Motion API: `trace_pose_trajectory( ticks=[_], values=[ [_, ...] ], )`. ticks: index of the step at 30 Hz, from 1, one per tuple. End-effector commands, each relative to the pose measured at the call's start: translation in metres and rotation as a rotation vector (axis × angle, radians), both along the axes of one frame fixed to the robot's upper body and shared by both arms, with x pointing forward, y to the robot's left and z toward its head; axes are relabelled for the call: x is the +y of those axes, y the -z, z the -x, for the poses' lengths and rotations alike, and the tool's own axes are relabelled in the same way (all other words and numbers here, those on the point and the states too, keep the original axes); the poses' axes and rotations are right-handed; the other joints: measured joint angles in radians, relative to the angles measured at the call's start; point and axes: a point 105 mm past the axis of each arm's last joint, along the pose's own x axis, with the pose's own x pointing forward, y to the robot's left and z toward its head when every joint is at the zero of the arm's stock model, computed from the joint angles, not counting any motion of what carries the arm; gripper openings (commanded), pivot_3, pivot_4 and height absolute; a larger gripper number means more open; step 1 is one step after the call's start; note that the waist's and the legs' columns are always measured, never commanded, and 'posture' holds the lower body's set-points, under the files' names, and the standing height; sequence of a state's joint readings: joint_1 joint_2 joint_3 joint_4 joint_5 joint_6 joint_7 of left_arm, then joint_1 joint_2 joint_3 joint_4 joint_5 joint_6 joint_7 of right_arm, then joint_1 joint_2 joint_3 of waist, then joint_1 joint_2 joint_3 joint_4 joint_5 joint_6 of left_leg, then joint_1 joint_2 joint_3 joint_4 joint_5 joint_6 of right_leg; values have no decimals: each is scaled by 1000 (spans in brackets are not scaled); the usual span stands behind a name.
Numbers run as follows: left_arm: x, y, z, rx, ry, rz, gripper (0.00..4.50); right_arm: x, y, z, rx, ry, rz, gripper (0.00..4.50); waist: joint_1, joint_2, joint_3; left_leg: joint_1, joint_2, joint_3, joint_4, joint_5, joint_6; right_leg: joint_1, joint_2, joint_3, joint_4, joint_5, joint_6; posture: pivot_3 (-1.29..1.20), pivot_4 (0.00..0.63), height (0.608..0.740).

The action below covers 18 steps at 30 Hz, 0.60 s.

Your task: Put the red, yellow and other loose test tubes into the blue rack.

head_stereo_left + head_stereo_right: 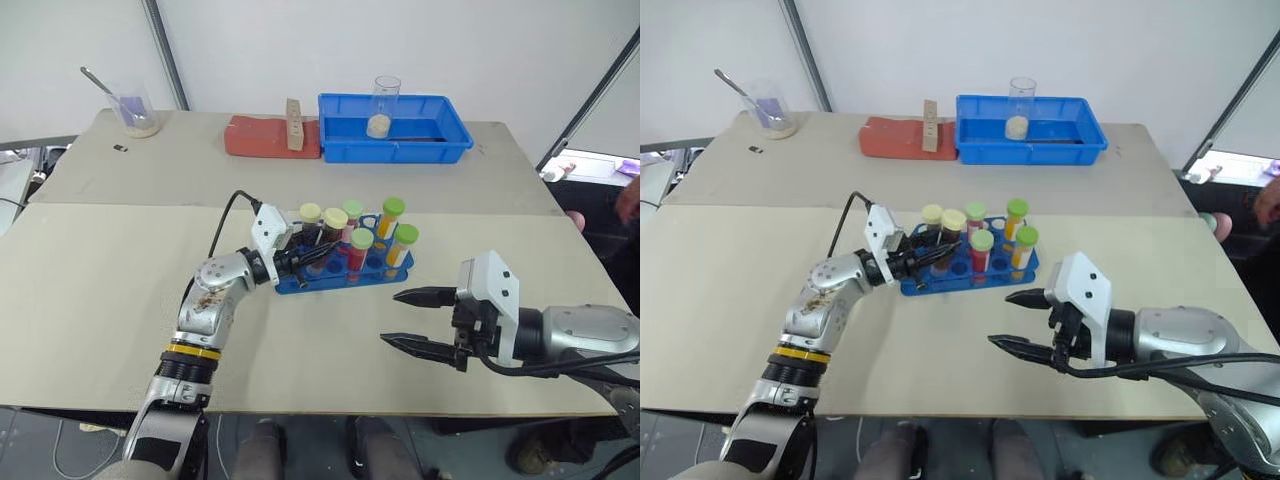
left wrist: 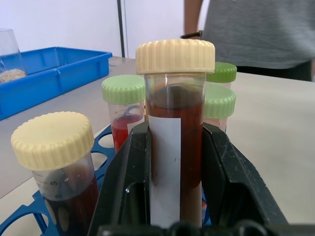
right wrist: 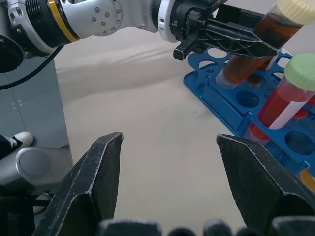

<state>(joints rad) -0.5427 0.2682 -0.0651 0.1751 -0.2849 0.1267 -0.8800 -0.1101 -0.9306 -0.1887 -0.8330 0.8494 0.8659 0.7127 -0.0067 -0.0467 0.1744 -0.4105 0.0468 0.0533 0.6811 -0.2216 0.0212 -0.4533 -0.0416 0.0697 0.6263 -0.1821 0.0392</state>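
left end effector (image 1: 308, 252) is pinching a dark red tube w/ pale yellow cap (image 2: 175, 128), fingers pressed on both sides of it just under the cap. tube is upright-ish, slightly tilted in the right wrist view, its bottom at or just inside a hole at the near-left corner of the blue rack (image 1: 300, 283); can't tell if it's fully seated. judgement: this is the insertion step for that tube, grip not yet let go.

right end effector (image 1: 415, 319) is spread wide, nothing between the fingers, hovering above the table (image 1: 100, 300) nr the front edge, to the right of the rack and apart from it.

around the held tube, in the rack: another dark red tube w/ pale yellow cap (image 2: 54, 167) just beside it, a bright red tube w/ green cap (image 1: 360, 248), yellow-orange tubes w/ green caps (image 1: 392, 216) at the far right end, more green caps behind. several holes are free.

progress, judged: nearly done. no loose tube lies on the table surface that i can see; the one in the left grip looks like the last. left to do: push it down, open fingers, back off.

further out: blue tray (image 1: 440, 148) w/ a clear beaker (image 1: 383, 105) at the far edge, a red block (image 1: 265, 137) beside it, a beaker w/ spoon (image 1: 135, 110) at the far left. a person stands beyond the table.
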Motion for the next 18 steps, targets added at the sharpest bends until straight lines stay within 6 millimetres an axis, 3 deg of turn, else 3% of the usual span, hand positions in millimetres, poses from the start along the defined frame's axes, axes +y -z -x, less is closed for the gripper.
trace_pose_trajectory(
  ticks=[1,14,15,18],
  values=[
    [0,0,3,-35,-32,25,881,-1,-10,-1,-55,23,-4,3429,0,0,0,0,0,0,0,0,0,0,0,0,0,0,0,0,150,740],
    [10,20,13,9,-114,70,881,-7,-27,-21,-151,125,-93,3429,-5,0,0,1,0,0,0,0,0,1,0,0,0,0,0,0,150,740],
    [10,19,14,9,-106,69,1897,-8,-27,-22,-153,127,-94,3429,-5,0,-1,1,0,0,0,0,0,1,0,0,0,0,0,0,150,740],
    [20,15,18,-10,-106,33,3244,-9,-26,-25,-158,127,-81,3429,-8,0,-1,2,0,0,-1,0,0,1,0,0,0,0,0,0,150,740]
  ],
)
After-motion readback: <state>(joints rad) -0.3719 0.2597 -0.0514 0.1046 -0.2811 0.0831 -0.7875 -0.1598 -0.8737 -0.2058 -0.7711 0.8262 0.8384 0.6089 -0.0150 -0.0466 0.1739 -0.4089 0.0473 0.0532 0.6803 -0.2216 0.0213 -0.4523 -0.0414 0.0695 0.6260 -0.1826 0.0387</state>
